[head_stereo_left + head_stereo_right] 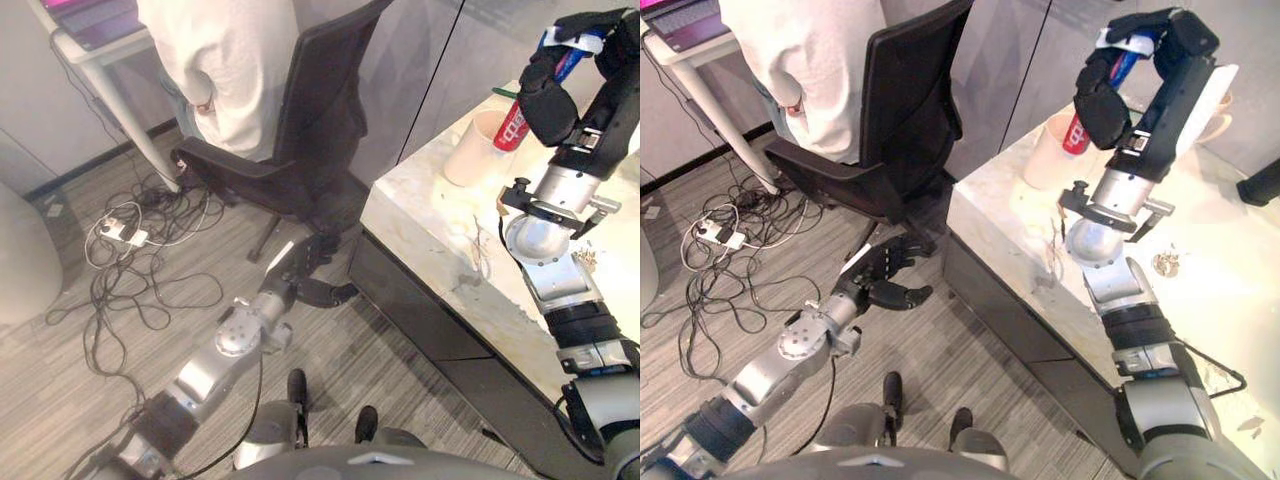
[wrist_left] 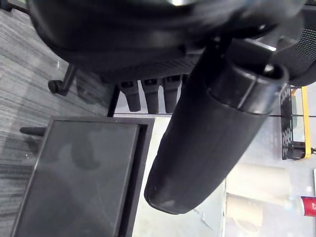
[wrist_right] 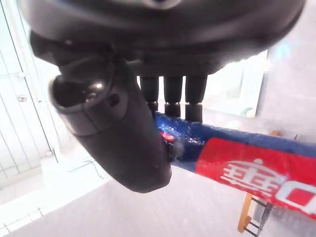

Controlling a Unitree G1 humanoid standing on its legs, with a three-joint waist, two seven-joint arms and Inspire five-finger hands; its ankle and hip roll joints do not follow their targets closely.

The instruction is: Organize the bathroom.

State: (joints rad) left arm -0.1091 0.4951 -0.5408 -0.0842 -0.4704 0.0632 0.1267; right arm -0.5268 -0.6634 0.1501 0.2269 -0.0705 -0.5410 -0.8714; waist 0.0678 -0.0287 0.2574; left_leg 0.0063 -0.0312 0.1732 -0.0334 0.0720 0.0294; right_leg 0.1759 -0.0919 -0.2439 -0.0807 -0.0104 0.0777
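Right hand (image 1: pixel 1135 60) above a cup (image 1: pixel 1048 155) on the counter (image 1: pixel 1200 290), fingers curled round the toothpaste tube (image 1: pixel 515 125), whose long axis slants down into the cup's mouth; left hand (image 1: pixel 880 275), fingers relaxed and empty, is held at about counter level.

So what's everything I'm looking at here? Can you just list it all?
Toothpaste tube: one, red and blue, held up in the right hand above a cup.
Cups: two, cream, one with a handle, upright on the counter's far side.
Counter: one, pale marble top over a dark front, on the robot's right.
Office chair: one, black, beside the counter.
Person: one, in a white top, seated on the chair, back to the robot.
Cables: a tangle, black and white, on the grey floor.
Left hand: dark, fingers relaxed, at about counter height.
Right hand: dark, curled round the tube.
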